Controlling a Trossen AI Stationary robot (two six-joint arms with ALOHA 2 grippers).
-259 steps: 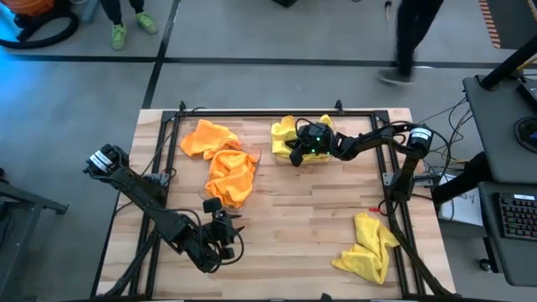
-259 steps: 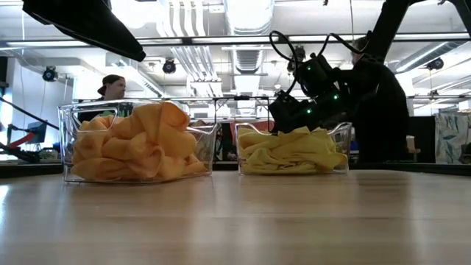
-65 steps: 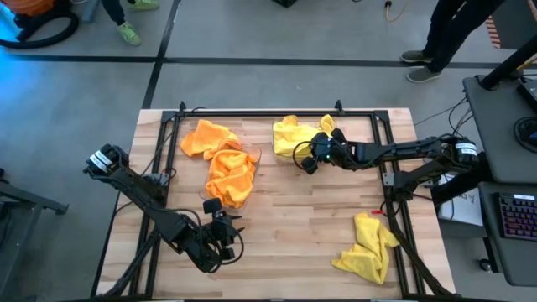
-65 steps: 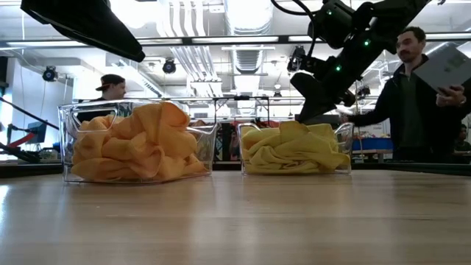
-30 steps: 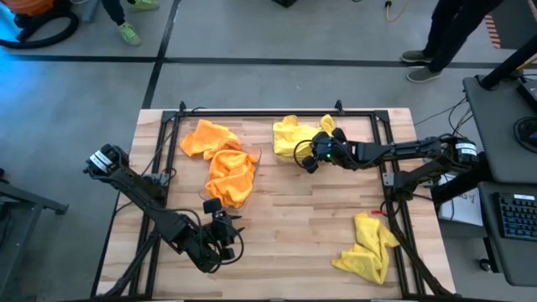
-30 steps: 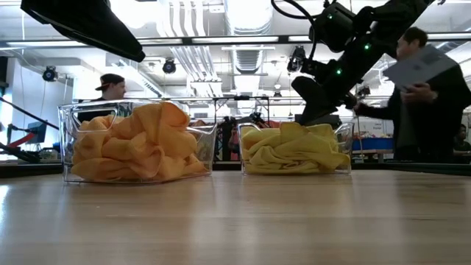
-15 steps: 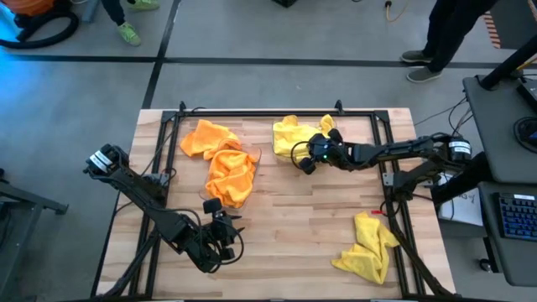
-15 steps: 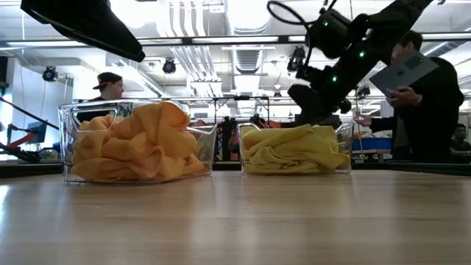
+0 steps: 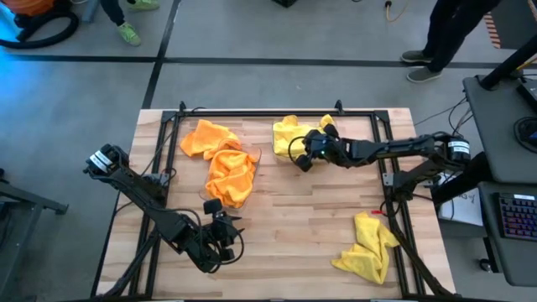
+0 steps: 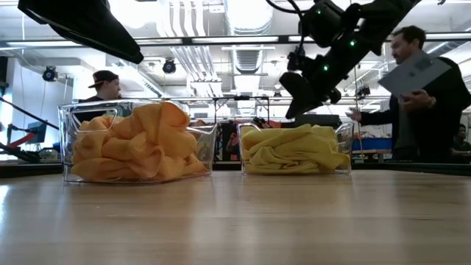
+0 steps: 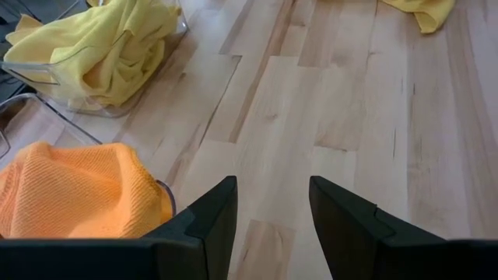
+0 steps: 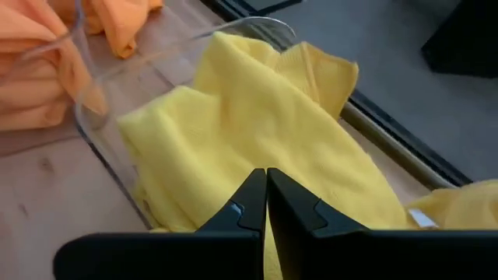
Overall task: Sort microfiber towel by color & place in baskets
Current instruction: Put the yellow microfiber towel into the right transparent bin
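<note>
Right tool closed above yellow towels

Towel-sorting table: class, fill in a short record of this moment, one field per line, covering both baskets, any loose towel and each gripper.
left basket: heaped with orange towels
right basket: holds yellow towels
loose yellow towel: on the table's near right, outside both baskets
right gripper: shut, empty, just above the yellow towels
left gripper: open, empty, at the table's near left
</note>
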